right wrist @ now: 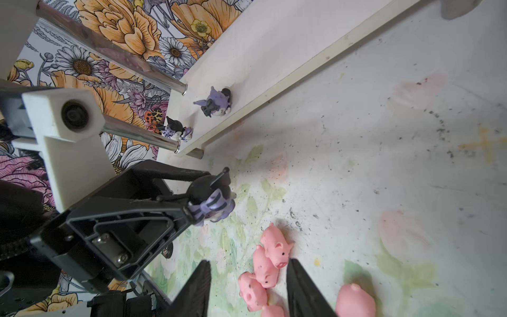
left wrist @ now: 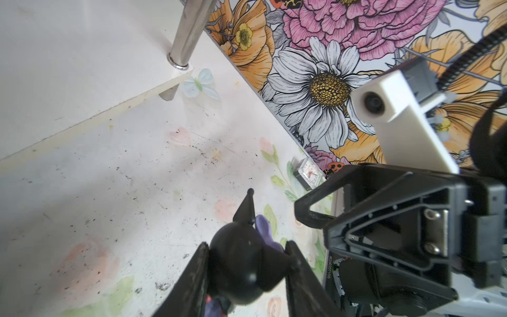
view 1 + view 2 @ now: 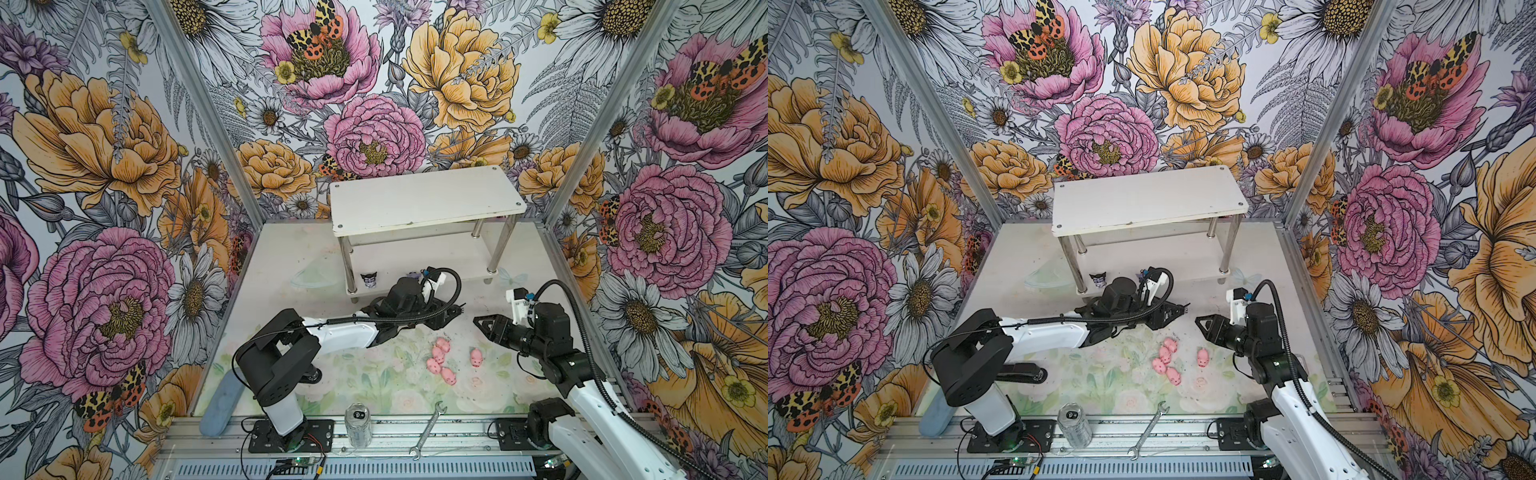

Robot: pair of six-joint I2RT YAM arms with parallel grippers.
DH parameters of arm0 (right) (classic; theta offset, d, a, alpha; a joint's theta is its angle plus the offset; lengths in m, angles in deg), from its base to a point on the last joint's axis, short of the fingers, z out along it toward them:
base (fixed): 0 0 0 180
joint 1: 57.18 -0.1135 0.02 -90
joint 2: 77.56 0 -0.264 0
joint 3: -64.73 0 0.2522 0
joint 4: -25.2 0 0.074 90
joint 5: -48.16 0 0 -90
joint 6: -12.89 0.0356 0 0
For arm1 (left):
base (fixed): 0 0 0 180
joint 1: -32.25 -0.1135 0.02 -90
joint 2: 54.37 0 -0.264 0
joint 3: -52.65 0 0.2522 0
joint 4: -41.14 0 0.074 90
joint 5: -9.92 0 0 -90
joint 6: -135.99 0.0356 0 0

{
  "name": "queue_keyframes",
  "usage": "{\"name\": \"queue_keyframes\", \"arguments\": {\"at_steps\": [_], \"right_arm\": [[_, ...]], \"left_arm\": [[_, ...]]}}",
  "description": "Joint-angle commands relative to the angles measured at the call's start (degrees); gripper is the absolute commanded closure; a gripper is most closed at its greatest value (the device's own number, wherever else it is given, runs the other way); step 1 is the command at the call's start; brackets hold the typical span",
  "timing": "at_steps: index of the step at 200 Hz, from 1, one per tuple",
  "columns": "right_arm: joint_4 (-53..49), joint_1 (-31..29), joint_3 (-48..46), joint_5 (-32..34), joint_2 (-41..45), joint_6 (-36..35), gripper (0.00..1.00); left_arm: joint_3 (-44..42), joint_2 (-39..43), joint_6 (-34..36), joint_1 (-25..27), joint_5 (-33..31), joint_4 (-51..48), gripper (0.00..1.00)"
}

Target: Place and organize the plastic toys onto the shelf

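Left gripper (image 2: 247,244): clamped on the held figurine, fingers part-way apart with the toy's round black head filling the gap; reaching toward 3 o'clock in both top views, tip near the middle of the table (image 3: 291,257).
Held figurine (image 2: 241,263): black head with one pointed ear up, purple body below; pinched between the two fingers, over the table just to the 6 o'clock side of the shelf's lower tier, clear of the shelf.
Right gripper (image 1: 249,262): jaws standing apart, nothing between the fingers; pointing toward 9 o'clock in both top views, tip facing the left gripper's tip, near it but apart; above the table, at 12 o'clock of the lone pig.
Shelf (image 3: 428,199): white, two tiers on chrome legs; at the table's 12 o'clock edge, against the flowered back wall.
Corner figurine (image 3: 369,280): on the lower tier, just beside the front leg at the 9 o'clock end, upright, face toward 6 o'clock.
Second figurine (image 1: 216,103): also on the lower tier, at 3 o'clock of the corner figurine, near the front edge; partly hidden behind the left arm in both top views; upright or tipped, cannot tell.
Pig cluster (image 3: 437,353): four pink pigs close together on the table, about 4 o'clock from its middle.
Lone pig (image 3: 476,356): fifth pink pig, at 3 o'clock of the cluster, apart from it.
Can (image 3: 358,424): clear, upright on the near rail at 6 o'clock.
Wrench (image 3: 428,430): silver, lying slantwise at 3 o'clock of the can.
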Motion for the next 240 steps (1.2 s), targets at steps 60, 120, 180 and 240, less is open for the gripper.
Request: {"name": "queue_keyframes", "arguments": {"at_steps": [60, 120, 180, 240], "right_arm": [[-1.2, -19.7, 11.7, 16.9, -7.2, -9.5, 0.3], [-1.2, -27.3, 17.1, 30.3, -12.8, -15.0, 0.37], [-3.0, -27.5, 19.2, 29.6, -12.2, -21.9, 0.4], [-3.2, -28.1, 16.4, 26.0, -9.5, -22.0, 0.37]], "left_arm": [[-3.4, 6.0, -5.4, -1.7, 6.8, 9.3, 0.79], [-6.5, 8.0, -13.7, -3.3, 11.7, 17.4, 0.78], [-7.7, 12.0, -16.8, -4.0, 13.3, 18.6, 0.78], [-7.9, 15.4, -16.9, -4.0, 13.4, 16.6, 0.77]]}}
